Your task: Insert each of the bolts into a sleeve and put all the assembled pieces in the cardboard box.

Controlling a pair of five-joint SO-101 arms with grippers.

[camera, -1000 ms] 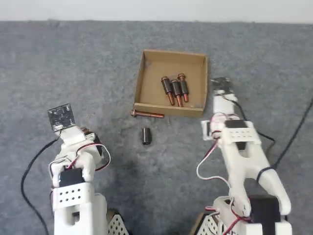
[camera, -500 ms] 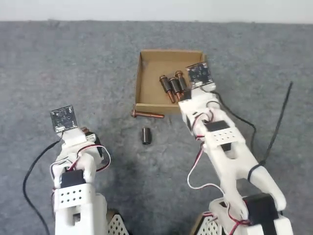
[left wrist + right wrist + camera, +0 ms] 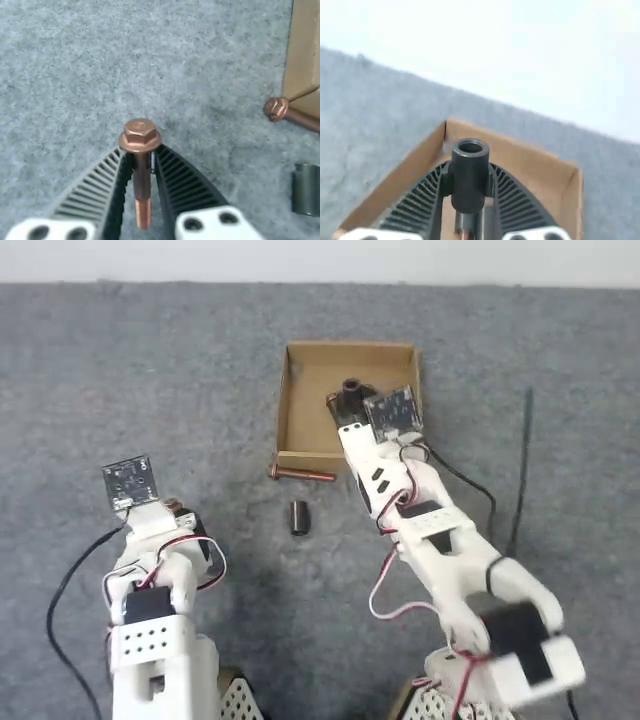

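Right now my left gripper (image 3: 141,167) is clamped on a copper bolt (image 3: 140,136), head up, likely for sleeving; my right gripper (image 3: 468,175) pinches a black sleeve (image 3: 470,152) above the cardboard box (image 3: 532,157).

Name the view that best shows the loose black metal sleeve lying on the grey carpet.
The high view: the loose black metal sleeve lies whole, near the cardboard box. The left wrist view has the sleeve cut off at its edge.

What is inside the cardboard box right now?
The right gripper sits over the cardboard box, shut on a black sleeve with a copper bolt tip beneath. Bare floor shows at the far end and down the left side; the arm covers most of the rest.
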